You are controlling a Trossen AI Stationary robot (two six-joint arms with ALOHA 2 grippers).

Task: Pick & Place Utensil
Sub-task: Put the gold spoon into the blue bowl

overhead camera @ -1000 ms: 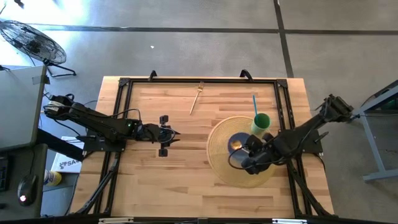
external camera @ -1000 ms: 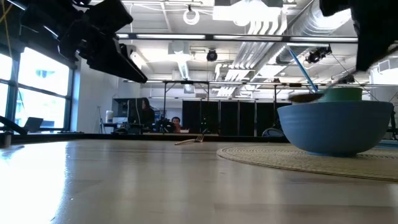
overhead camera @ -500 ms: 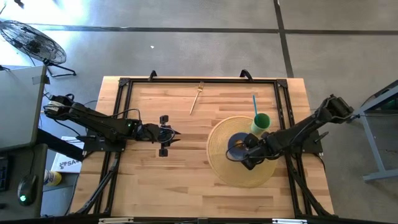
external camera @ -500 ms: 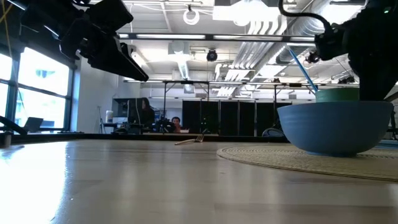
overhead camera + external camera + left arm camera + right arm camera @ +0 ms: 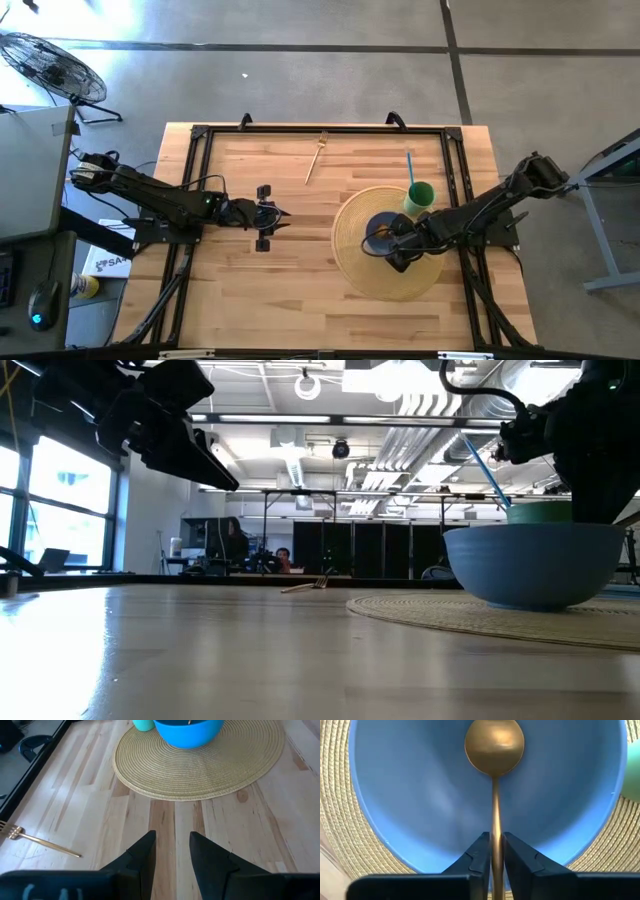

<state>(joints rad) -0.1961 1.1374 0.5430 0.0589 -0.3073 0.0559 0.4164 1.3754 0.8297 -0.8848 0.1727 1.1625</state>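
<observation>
A gold spoon (image 5: 494,742) has its round end inside the blue bowl (image 5: 400,795); my right gripper (image 5: 495,851) has loosened around its handle above the bowl (image 5: 378,232). The bowl stands on a round woven placemat (image 5: 350,262). In the low view the right arm (image 5: 595,450) comes down behind the bowl (image 5: 535,565). A gold fork (image 5: 316,157) lies flat near the table's far edge and also shows in the left wrist view (image 5: 35,839). My left gripper (image 5: 272,216) (image 5: 172,847) waits open above the table's left half, touching nothing. My right gripper has the spoon's thin handle (image 5: 496,827) between its two slightly open fingers (image 5: 480,854), which lie along the handle. The round end points away from the fingers, down into the bowl. I cannot tell whether the spoon touches the bowl's wall.
A green cup (image 5: 419,196) with a blue straw (image 5: 408,165) stands at the placemat's far right edge, close to the bowl. A black frame (image 5: 320,130) runs round the table top. Bare wood (image 5: 290,280) lies between the two arms.
My right gripper, now slightly open around the spoon, has moved lower at the bowl, and in the low view it has come down behind the bowl. The left arm has kept still.
</observation>
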